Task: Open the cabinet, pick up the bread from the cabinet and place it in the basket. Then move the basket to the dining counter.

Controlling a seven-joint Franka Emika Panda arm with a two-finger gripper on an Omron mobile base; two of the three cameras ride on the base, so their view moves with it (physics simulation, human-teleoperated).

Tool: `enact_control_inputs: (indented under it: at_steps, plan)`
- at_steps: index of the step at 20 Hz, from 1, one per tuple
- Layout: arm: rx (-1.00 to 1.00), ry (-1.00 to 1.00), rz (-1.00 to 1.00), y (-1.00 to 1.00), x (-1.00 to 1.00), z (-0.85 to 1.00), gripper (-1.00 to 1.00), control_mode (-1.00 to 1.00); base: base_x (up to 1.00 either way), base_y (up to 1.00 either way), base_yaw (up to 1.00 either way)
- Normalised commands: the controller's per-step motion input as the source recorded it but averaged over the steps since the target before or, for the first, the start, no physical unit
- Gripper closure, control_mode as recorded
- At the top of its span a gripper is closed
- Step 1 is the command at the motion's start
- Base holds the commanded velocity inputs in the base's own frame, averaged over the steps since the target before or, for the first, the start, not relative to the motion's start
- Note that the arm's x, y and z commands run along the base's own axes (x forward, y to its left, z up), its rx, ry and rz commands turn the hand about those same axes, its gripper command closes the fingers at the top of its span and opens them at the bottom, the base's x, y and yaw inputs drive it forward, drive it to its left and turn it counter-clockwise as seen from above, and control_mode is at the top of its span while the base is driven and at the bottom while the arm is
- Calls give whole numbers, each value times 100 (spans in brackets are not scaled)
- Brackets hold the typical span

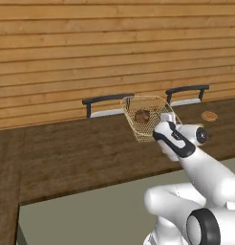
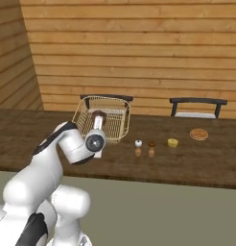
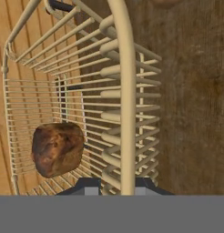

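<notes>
Bread (image 3: 57, 149) in the tilted wicker basket (image 1: 138, 125), held above the dining counter (image 1: 81, 153).
The gripper (image 3: 117, 186) pinches the basket's rim; beyond stand two chairs (image 2: 197, 106), a flat bun (image 2: 199, 134) and small shakers (image 2: 138, 148).

A rendered home dining area is shown, panelled all round in horizontal honey-coloured wooden boards (image 2: 139, 53). A long dark-brown plank surface (image 2: 196, 161) is set before the wall, with two dark-backed chairs (image 2: 198, 106) drawn up along its far side. Table things are laid out on it: a small pair of shakers (image 2: 145, 149), a yellow cup-like piece (image 2: 173, 142) and a flat tan bun (image 2: 199, 134), and a wicker basket (image 2: 115, 126) with a lump of bread (image 3: 57, 149) in it is seen above it.
</notes>
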Motion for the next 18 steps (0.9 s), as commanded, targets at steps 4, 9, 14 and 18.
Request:
enact_control_inputs:
  at_steps: [4,9,14,18]
  plan:
    - [-4,0,0,23,15,-33,100,-100,0,0,0]
    - [-7,0,-3,25,42,-38,100,-100,0,0,0]
    - [-6,0,-4,7,37,-45,100,-100,0,0,0]
    - [-5,0,-3,0,11,-62,100,-100,0,0,0]
